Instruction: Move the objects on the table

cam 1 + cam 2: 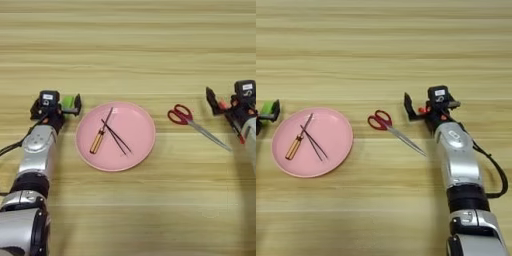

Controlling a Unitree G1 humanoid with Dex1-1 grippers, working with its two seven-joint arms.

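At the open fingers of the left gripper: the green block, just beside the pink plate. The right gripper is open, not gripping the pen. Could knock the scissors nearby.

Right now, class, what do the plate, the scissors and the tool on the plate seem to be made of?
Pink plate: likely plastic, with a smooth, even, matte look. Scissors: red handles probably plastic; blades grey, apparently metal. Tool on the plate: tan handle looks wooden; its dark shaft may be metal, hard to tell.
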